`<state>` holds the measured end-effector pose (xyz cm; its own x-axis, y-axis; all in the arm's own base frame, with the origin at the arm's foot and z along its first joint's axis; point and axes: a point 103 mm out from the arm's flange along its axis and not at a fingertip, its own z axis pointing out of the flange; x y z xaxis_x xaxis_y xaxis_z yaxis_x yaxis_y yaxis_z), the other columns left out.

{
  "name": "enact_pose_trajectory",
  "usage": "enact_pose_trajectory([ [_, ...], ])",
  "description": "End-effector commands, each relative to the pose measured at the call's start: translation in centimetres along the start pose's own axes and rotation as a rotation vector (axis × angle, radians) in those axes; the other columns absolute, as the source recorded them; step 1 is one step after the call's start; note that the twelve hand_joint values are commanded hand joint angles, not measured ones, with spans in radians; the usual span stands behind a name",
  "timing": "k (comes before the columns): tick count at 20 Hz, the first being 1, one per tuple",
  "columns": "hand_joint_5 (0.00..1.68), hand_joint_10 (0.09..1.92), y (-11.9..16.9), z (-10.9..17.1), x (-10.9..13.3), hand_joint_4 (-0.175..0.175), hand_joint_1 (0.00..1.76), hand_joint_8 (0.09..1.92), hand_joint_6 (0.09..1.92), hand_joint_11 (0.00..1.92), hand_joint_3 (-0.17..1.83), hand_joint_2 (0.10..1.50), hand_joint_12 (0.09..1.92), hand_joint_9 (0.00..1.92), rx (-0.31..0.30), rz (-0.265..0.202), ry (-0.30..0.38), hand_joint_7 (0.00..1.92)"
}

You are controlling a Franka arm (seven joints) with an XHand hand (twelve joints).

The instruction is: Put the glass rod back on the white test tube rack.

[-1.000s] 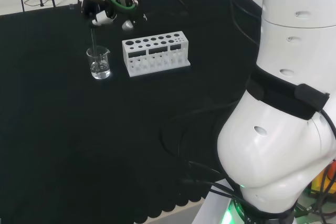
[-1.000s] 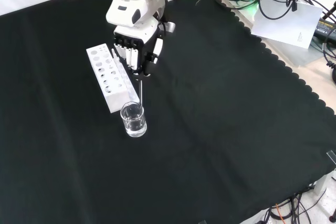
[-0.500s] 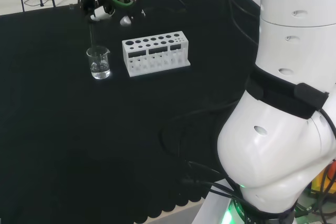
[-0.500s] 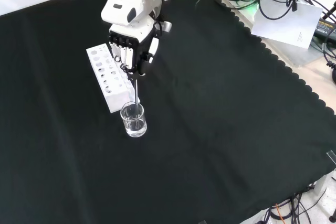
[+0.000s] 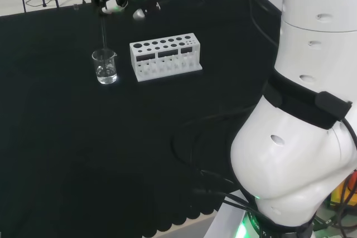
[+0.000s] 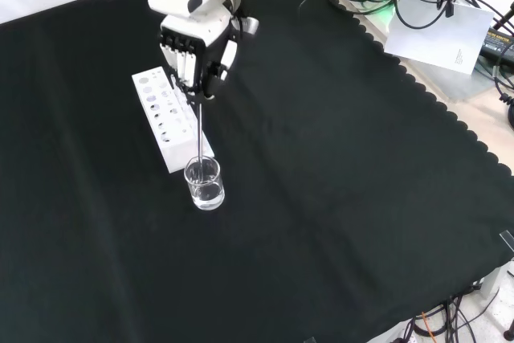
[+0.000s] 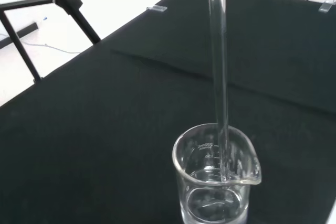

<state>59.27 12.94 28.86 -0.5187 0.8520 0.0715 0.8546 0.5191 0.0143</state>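
Head view: hand (image 5: 114, 3) pinches glass rod (image 5: 104, 33) above beaker (image 5: 105, 66), white test tube rack (image 5: 165, 56) just right. Front view: rod hangs upright over black cloth (image 6: 337, 182) (scalloped edge, cables beyond). Wrist view: rod tip inside beaker; pale floor behind.

Clear, glossy glass rod (image 7: 218, 66) and beaker (image 7: 215, 182), matt black cloth (image 6: 345, 182), smooth white plastic rack (image 5: 165, 57)
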Motion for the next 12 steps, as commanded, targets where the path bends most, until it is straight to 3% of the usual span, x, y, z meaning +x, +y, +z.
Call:
enact_pose_trajectory([
  [1,1.16,0.49,-2.7,-2.2,-1.5,-0.175,1.31,0.85,0.41,1.72,0.0,1.02,0.31,1.73,-0.021,0.034,0.015,1.25],
  [12,1.16,0.49,-4.7,-8.2,-3.1,-0.175,1.31,0.85,0.41,1.72,0.0,1.02,0.31,1.73,-0.112,0.093,-0.004,1.25],
])
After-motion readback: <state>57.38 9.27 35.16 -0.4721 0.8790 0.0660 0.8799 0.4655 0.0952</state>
